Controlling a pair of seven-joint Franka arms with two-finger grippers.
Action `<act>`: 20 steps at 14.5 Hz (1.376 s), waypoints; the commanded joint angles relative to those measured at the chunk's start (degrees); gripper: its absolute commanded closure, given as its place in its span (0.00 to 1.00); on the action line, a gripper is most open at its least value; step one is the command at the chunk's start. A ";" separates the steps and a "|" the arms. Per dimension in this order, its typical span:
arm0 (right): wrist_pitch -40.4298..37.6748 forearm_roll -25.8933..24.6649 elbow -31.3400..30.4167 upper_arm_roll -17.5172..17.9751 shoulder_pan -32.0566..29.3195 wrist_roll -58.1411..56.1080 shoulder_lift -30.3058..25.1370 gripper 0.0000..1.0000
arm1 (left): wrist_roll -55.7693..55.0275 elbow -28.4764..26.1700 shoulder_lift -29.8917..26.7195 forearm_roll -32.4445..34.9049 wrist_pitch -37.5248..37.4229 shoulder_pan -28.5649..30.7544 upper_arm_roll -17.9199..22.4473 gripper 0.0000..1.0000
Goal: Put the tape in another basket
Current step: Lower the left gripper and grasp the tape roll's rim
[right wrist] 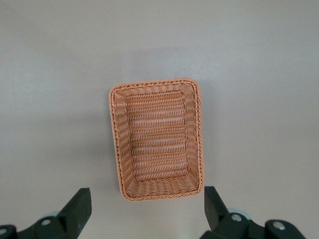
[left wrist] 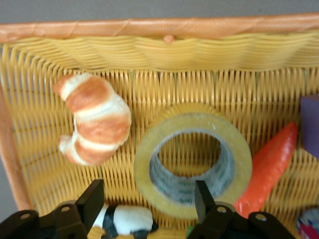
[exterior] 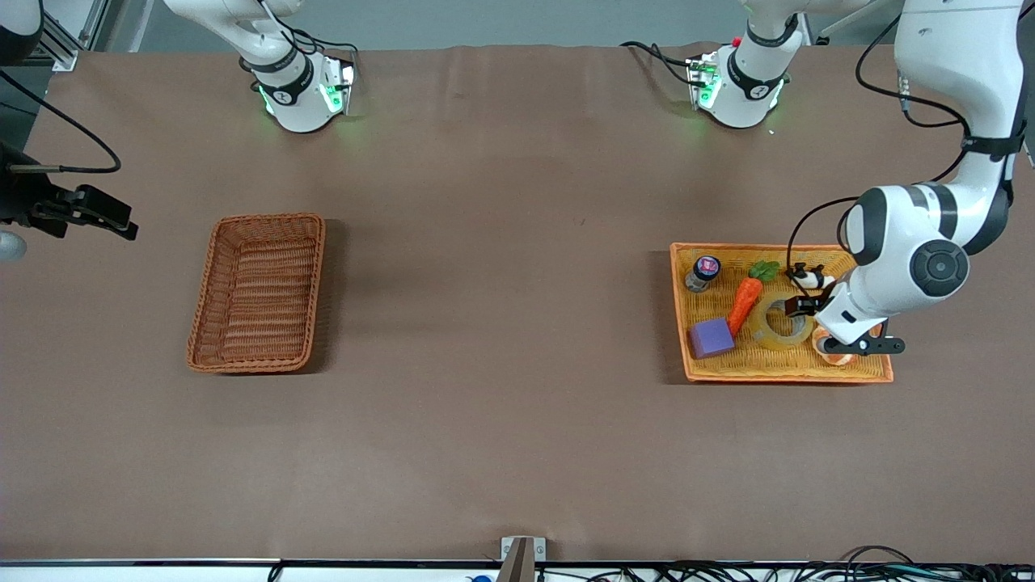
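The tape point(exterior: 778, 325), a yellowish ring with a grey core, lies flat in the orange-yellow tray point(exterior: 776, 372) at the left arm's end of the table. My left gripper point(exterior: 805, 306) is low over it and open. In the left wrist view the tape point(left wrist: 193, 159) fills the middle. The left gripper point(left wrist: 148, 199) straddles the ring's wall, with one finger point(left wrist: 202, 196) at the hole and the other outside the ring. The reddish-brown basket point(exterior: 259, 293) stands empty at the right arm's end. My right gripper point(exterior: 113, 220) waits open, high above it point(right wrist: 148, 206), looking down on the basket point(right wrist: 157, 139).
The tray also holds a toy carrot point(exterior: 745, 297), a purple block point(exterior: 711, 338), a small jar point(exterior: 703, 272), a panda toy point(exterior: 811, 279) and a croissant point(left wrist: 94, 119), all close beside the tape. The tray's rim point(left wrist: 149, 27) is low. Brown tablecloth lies between tray and basket.
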 commanded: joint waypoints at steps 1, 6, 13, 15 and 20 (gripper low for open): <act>0.18 0.78 -1.28 0.10 -0.45 -0.55 -0.88 0.00 | 0.17 0.28 2.37 0.94 2.67 0.41 0.22 0.24; 0.18 0.78 -1.28 0.10 -0.45 -0.55 -0.88 0.00 | -0.18 0.11 4.31 0.68 2.85 0.41 0.22 0.37; 0.18 0.78 -1.28 0.10 -0.45 -0.55 -0.88 0.00 | -0.45 1.60 2.48 0.68 1.80 0.50 0.13 1.00; 0.09 0.78 -1.28 0.10 -0.45 -0.55 -0.88 0.00 | -1.23 1.60 -2.17 0.68 -1.44 0.49 0.04 0.98; 0.18 0.78 -1.28 0.10 -0.45 -0.55 -0.88 0.00 | -15.16 5.37 -10.63 0.85 -14.28 0.49 -10.12 0.94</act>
